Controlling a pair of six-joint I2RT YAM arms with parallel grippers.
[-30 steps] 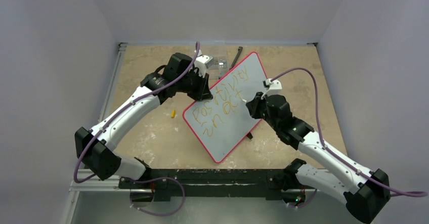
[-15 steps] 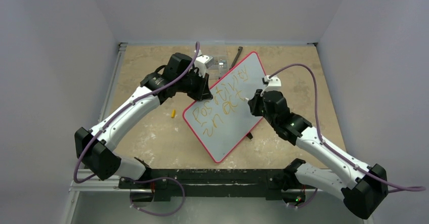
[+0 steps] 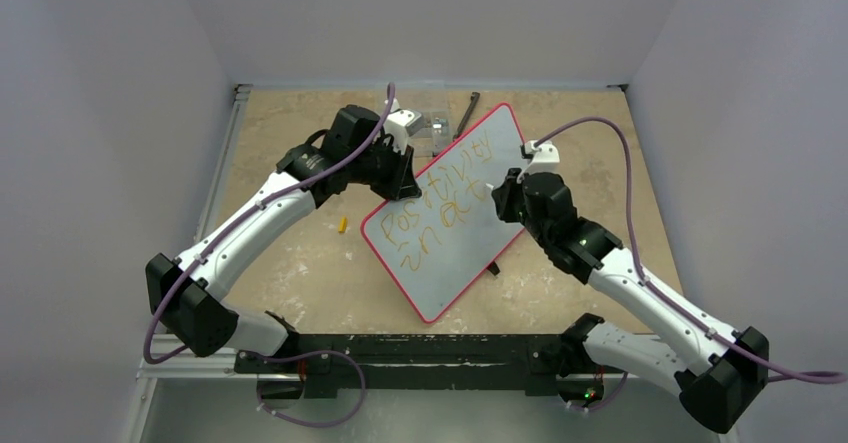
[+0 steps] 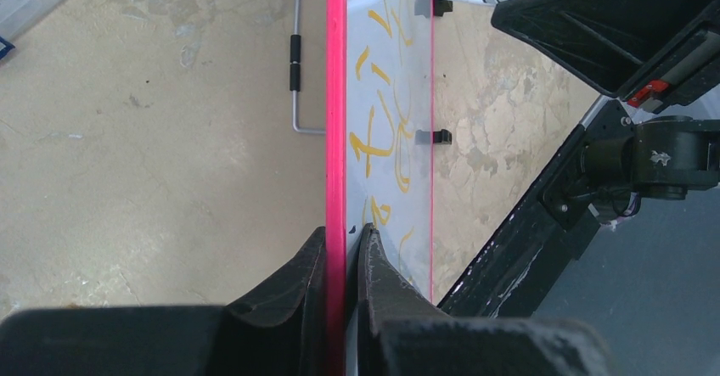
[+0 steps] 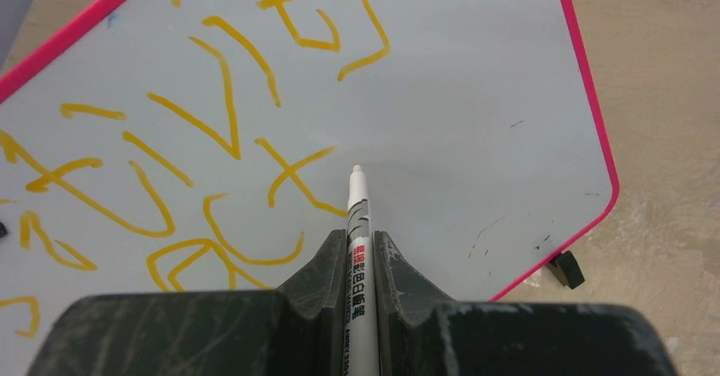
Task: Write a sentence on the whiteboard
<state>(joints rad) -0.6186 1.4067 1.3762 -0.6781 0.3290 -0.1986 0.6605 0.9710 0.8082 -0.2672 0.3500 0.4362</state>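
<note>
Whiteboard (image 3: 455, 263) work looks well along but not finished. The board sits between the two arms. Its red-pink frame is pinched in the left pincer (image 4: 344, 238), whose fingers are pressed onto the edge from both sides, so the board face runs straight ahead of that pincer.

The sentence (image 3: 435, 208) is in orange-yellow marker and has two lines so far. The upper one reads "Positivity" and the lower one "in act". That "act" looks to me like the start of a longer word, so I judge a few letters are left to write. There is bare white surface for them beyond the "t".

The right pincer (image 5: 361, 238) is clamped tight on a white marker (image 5: 357, 202) that sticks out forward between its fingers. The marker's tip is just ahead of the pincer and just right of the "t". I cannot tell whether the tip touches the board.

The marker barrel carries printing, with red characters nearest the tip and black ones below them. They look like Chinese characters followed by a code, too small and too hidden by the fingers to read. No other brand or label is legible.

One black foot (image 5: 565, 268) shows on the board's edge, to the right of the right pincer.
</note>
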